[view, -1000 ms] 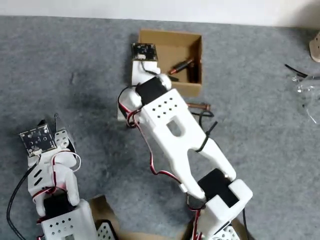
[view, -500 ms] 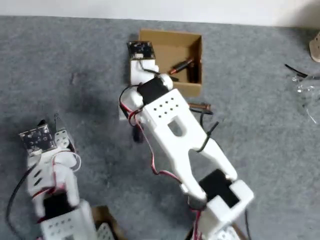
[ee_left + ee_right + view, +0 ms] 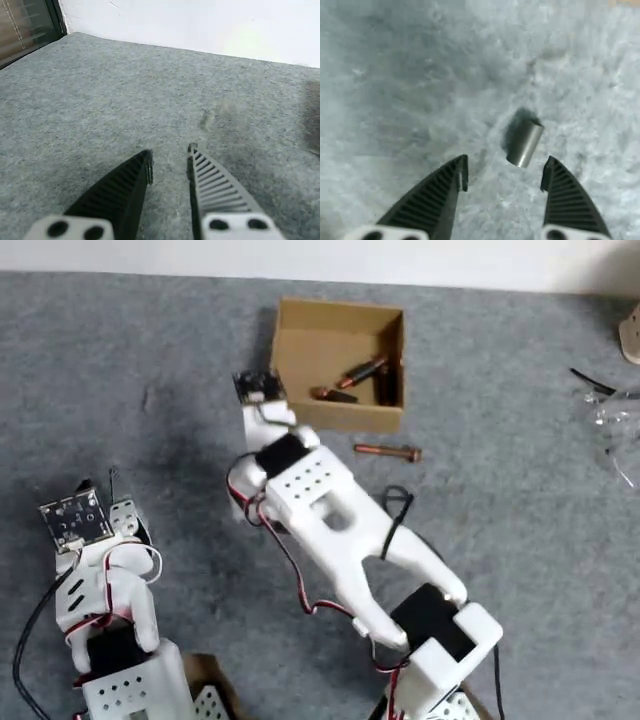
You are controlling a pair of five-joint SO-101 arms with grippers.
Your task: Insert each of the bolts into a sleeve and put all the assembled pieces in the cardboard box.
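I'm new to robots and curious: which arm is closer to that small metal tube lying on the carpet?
The right arm: the tube lies just ahead of its open jaws. The left arm sits well away to the side.

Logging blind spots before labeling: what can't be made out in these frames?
- The sleeve and the right tool: the right arm's wrist covers both in the high view, so the sleeve's spot relative to the cardboard box is unknown.
- The pieces in the box: too small in the high view to tell if bolts are fully seated.
- The clear object: cut off by the high view's right edge.
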